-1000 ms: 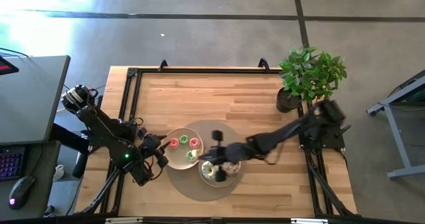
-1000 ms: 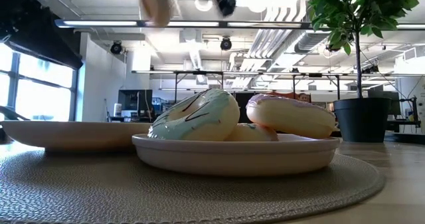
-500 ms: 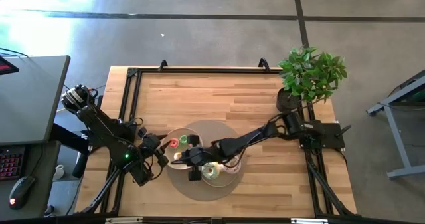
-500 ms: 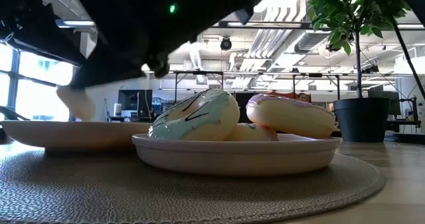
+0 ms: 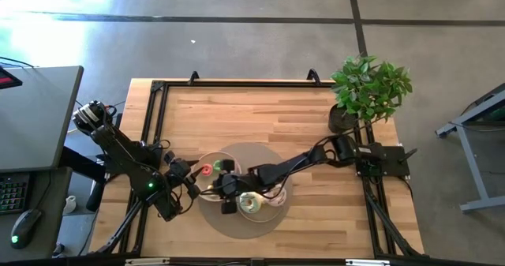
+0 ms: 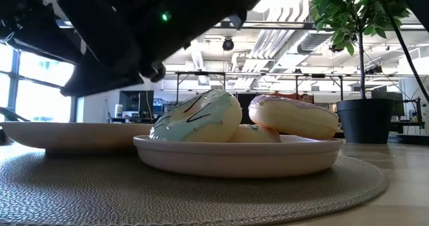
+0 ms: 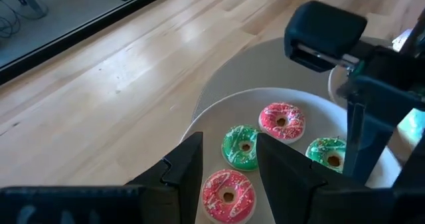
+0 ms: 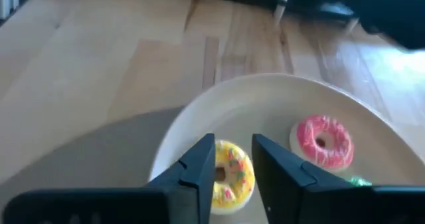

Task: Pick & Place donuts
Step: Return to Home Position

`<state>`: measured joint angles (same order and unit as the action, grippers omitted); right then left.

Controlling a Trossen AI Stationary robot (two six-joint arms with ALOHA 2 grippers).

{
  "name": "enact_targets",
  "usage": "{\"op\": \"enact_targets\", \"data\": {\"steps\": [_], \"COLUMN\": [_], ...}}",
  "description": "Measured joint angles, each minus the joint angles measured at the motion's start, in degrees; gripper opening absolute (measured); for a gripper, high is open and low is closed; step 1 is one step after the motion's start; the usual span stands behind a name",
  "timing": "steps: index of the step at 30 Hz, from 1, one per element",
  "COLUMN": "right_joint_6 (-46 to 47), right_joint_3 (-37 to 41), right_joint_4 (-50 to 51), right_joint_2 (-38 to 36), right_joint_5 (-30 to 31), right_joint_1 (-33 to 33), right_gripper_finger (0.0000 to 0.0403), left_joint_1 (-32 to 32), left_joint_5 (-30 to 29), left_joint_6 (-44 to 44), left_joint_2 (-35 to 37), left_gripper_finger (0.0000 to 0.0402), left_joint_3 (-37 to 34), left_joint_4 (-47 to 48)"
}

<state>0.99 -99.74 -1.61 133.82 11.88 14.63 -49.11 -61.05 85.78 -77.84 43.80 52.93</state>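
Several mini donuts lie flat on the left pale plate (image 5: 207, 189): pink ones (image 7: 281, 119) (image 7: 228, 194), green ones (image 7: 240, 146) (image 7: 325, 151) and a yellow one (image 8: 232, 174). My right gripper (image 8: 234, 159) is low over this plate and open, a finger on either side of the yellow donut. My left gripper (image 7: 229, 154) hovers open over the plate's left side, holding nothing. Larger donuts, one green-iced (image 6: 198, 117) and one pale (image 6: 295, 117), rest in the right plate (image 6: 238, 155). My right gripper comes slanting down from the table's right. Its fingers (image 8: 199, 161) flank the yellow donut, which lies flat on the plate. Whether they touch it I cannot tell.
Both plates stand on a round grey woven mat (image 5: 245, 220) near the table's front edge. A potted plant (image 5: 367, 92) stands at the far right corner. Bare wooden tabletop (image 5: 252, 116) lies behind the mat. The right arm (image 6: 114, 45) fills the low view's upper left.
My right gripper has travelled from over the right plate toward the table's left edge and down to the left plate, carrying the yellow donut. That donut hung above the plate's rim half a second ago. It has since dropped behind the rim onto the plate.
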Motion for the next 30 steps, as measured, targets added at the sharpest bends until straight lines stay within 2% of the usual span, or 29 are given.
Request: {"op": "enact_targets", "data": {"steps": [3, 6, 10, 14, 17, 20, 24, 27, 30], "right_joint_6": [-2.7, -6.29, -5.97, -5.92, -2.68, 1.61, 6.55, 10.52, 11.82], "right_joint_3": [-2.49, -6.47, -10.92, -10.97, -10.24, -2.38, 16.63, 32.72, 47.76], "right_joint_4": [5.48, 17.89, 36.32, 46.63, 54.19, 56.36, 49.2, 38.05, 25.26], "right_joint_2": [-0.63, -3.45, -9.78, -17.67, -24.28, -32.58, -46.97, -59.03, -70.48], "right_joint_5": [-0.06, 1.03, 6.73, 12.28, 15.21, 18.19, 19.37, 19.29, 19.28], "right_joint_1": [-0.02, -0.02, 0.0, 0.13, 0.28, 0.79, 3.52, 7.08, 10.21], "right_gripper_finger": [0.0111, 0.0113, 0.0113, 0.0113, 0.0113, 0.0113, 0.0113, 0.0113, 0.0113], "left_joint_1": [-0.02, -0.02, -0.04, -0.04, -0.04, -0.04, -0.89, -2.92, -5.25], "left_joint_5": [-0.02, -0.07, -0.18, -4.36, -5.24, -5.09, -1.51, -1.49, -4.2], "left_joint_6": [-0.2, -0.29, -0.44, -0.11, -0.01, -2.8, -5.84, -6.93, -12.22], "left_joint_2": [0.0, 0.07, 1.32, 3.68, 6.86, 12.16, 21.44, 29.15, 37.71], "left_gripper_finger": [0.0138, 0.0138, 0.0138, 0.0138, 0.0138, 0.0138, 0.0138, 0.0138, 0.0138], "left_joint_3": [1.64, 5.33, 12.17, 19.06, 23.95, 26.12, 23.79, 17.48, 7.34], "left_joint_4": [1.43, 6.12, 15.8, 27.32, 35.7, 36.51, 36.78, 34.34, 22.27]}}
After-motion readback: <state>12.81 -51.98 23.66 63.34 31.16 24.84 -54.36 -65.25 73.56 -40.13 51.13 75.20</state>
